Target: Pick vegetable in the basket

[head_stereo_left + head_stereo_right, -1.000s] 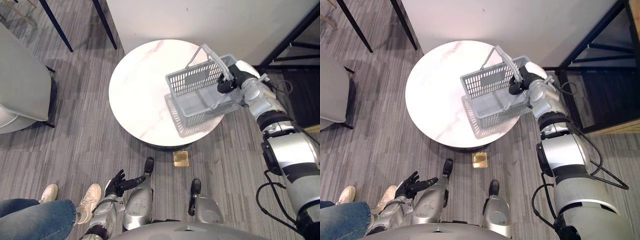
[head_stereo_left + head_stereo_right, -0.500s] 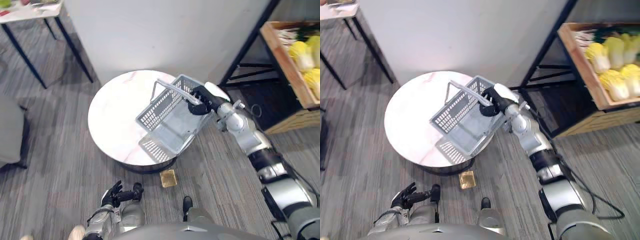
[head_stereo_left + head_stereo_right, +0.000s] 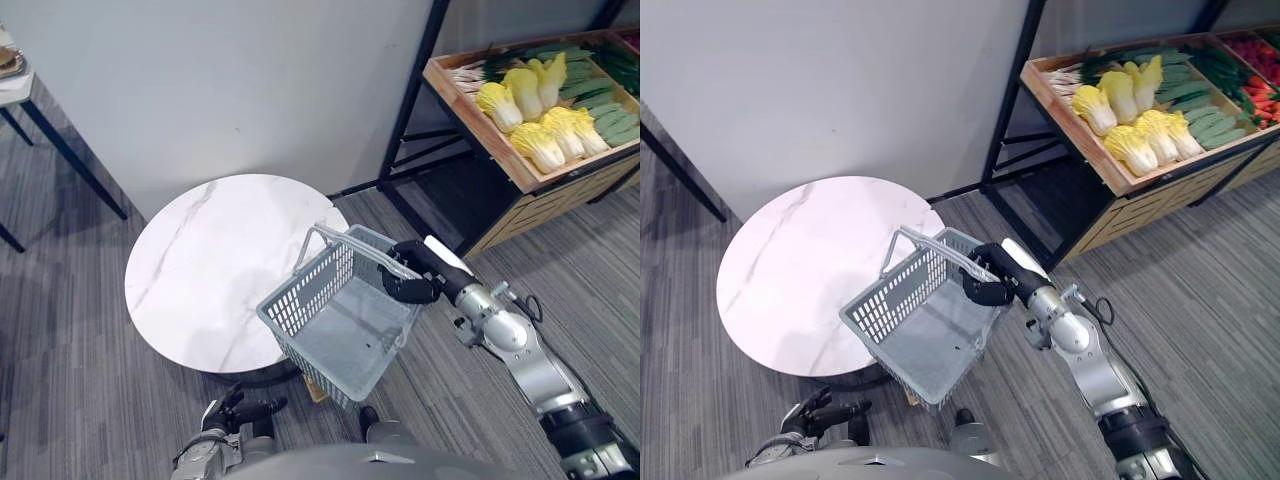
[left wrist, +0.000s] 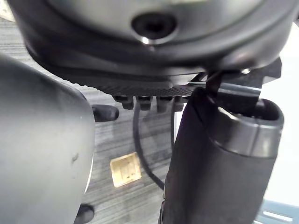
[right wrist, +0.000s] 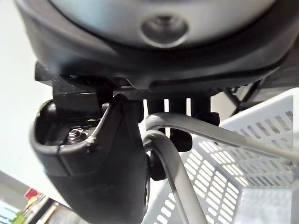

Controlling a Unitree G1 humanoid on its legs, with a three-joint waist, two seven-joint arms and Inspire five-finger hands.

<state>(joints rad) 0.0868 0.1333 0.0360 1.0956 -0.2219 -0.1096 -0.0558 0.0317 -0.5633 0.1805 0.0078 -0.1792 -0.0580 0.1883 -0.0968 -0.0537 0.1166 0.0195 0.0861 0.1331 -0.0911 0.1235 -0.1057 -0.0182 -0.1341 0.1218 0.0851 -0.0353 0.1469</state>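
Basket point(image 3: 345, 325) hangs tilted from the right hand point(image 3: 410, 285), fingers curled round its handles; vegetables point(image 3: 530, 110) lie close together on the shelf point(image 3: 560, 195). Earlier over the table point(image 3: 200, 270), it now hangs mostly past the rim. Left hand point(image 3: 818, 412) relaxed.

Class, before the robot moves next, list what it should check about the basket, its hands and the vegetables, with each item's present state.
1. Right hand curled round the basket handle: ok.
2. Basket empty, with room: ok.
3. Basket level: not ok, it hangs tilted.
4. Left hand free: ok, open, low at the robot's side.
5. Cabbages in the crate within reach: cannot tell.
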